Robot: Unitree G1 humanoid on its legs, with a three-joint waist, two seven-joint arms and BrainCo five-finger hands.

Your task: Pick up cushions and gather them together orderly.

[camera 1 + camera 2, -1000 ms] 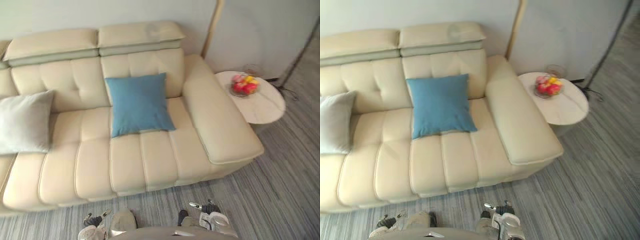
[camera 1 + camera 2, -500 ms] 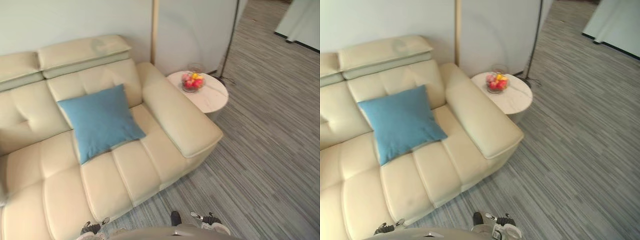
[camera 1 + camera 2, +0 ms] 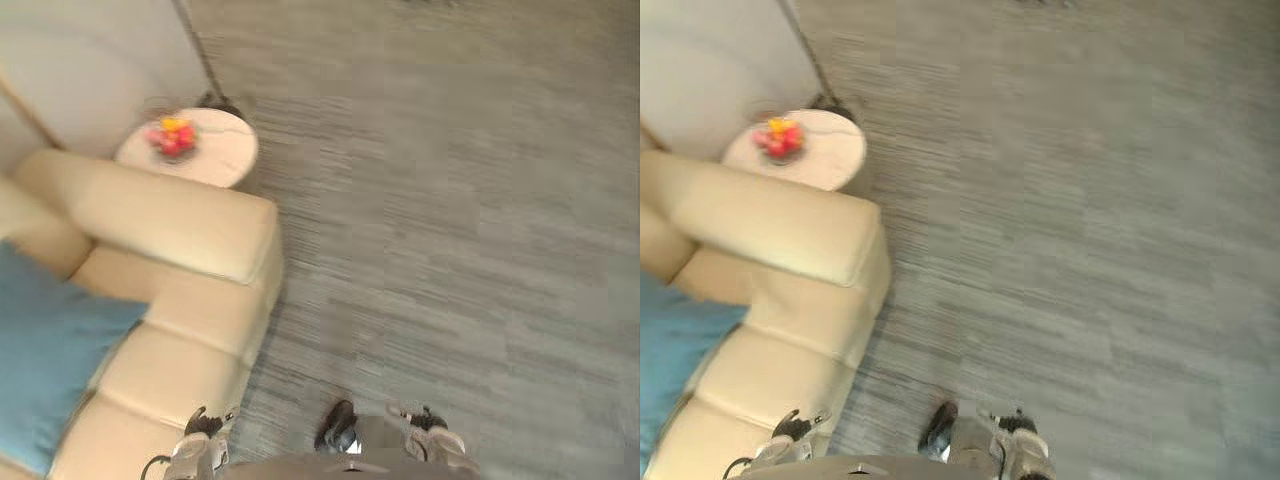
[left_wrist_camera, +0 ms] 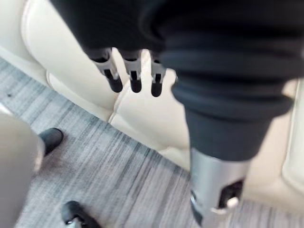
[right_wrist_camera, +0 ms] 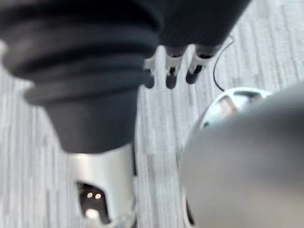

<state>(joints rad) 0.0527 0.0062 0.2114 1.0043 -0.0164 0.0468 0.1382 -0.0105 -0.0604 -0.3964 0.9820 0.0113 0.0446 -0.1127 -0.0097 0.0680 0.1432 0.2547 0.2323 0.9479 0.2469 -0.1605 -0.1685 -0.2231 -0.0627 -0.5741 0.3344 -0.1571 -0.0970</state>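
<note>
A blue cushion (image 3: 40, 370) lies on the seat of the cream sofa (image 3: 170, 220) at the lower left, cut off by the picture's edge. My left hand (image 4: 135, 76) hangs with straight fingers beside the sofa's front edge, above the grey carpet, and holds nothing. My right hand (image 5: 173, 66) hangs over the carpet, its fingers straight too and holding nothing. Both hands are well apart from the cushion.
A round white side table (image 3: 222, 165) with a bowl of fruit (image 3: 172, 138) stands past the sofa's armrest. A thin dark lamp pole (image 3: 198, 55) rises behind it by the pale wall. Striped grey carpet (image 3: 450, 250) spreads to the right.
The camera has swung far to the right: the sofa now sits at the left edge, and the grey cushion and most of the sofa's back have left the picture. The cushions themselves have not moved.
</note>
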